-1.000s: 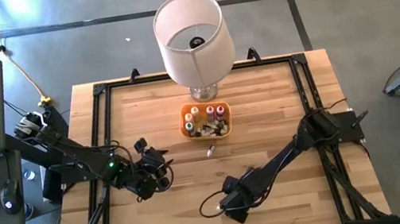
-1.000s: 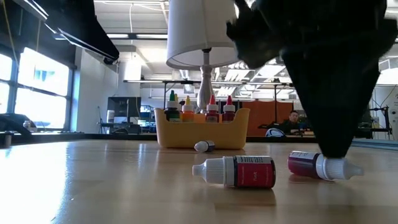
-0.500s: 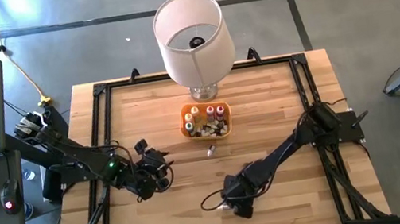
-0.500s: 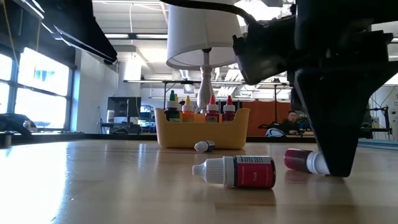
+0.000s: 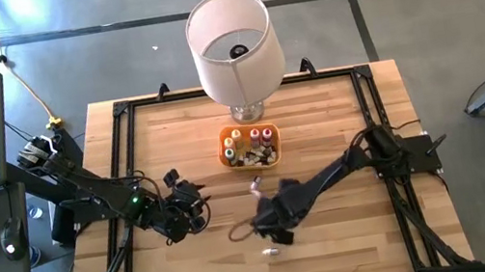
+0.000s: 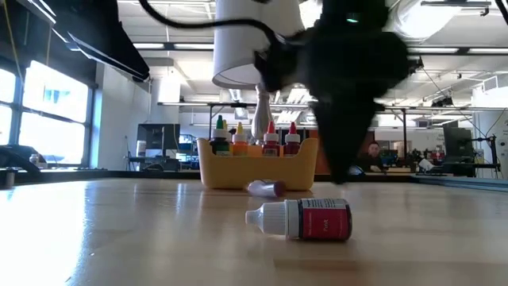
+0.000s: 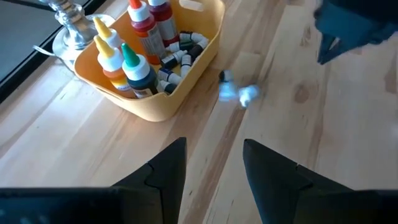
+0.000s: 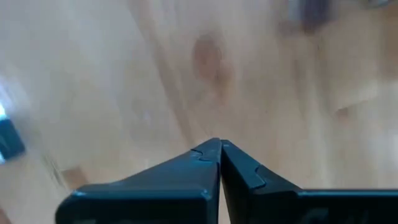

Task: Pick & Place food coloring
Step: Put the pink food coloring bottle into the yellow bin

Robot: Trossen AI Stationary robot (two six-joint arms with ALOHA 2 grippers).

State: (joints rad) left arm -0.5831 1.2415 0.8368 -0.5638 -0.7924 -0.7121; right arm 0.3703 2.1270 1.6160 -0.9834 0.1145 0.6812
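Surface (image 5: 317, 114): pale wooden planks inside a black frame.

Tray (image 5: 252, 160): orange, square, near the middle of the surface, just in front of the lamp (image 5: 230, 45) with its white shade. Standing bottles (image 7: 134, 34) of food coloring in it: yellow, green and red, upright along one side; more small bottles lie in a heap beside them.

Loose bottle (image 6: 303, 218): white pointed cap, dark red label, lying on its side on the bare wood toward the front edge, well apart from the tray.

Second loose bottle (image 7: 236, 93): lying on the wood just in front of the tray; blurred, colour hard to tell.

Right pincer (image 8: 219, 151): fingers pressed together, tips touching, nothing seen between them; raised above the bare wood between the tray and the front loose bottle.

Left pincer (image 7: 212, 163): fingers apart, nothing between them; over the left half of the surface, facing the tray.

Background: a person sits far off in the room behind the surface.
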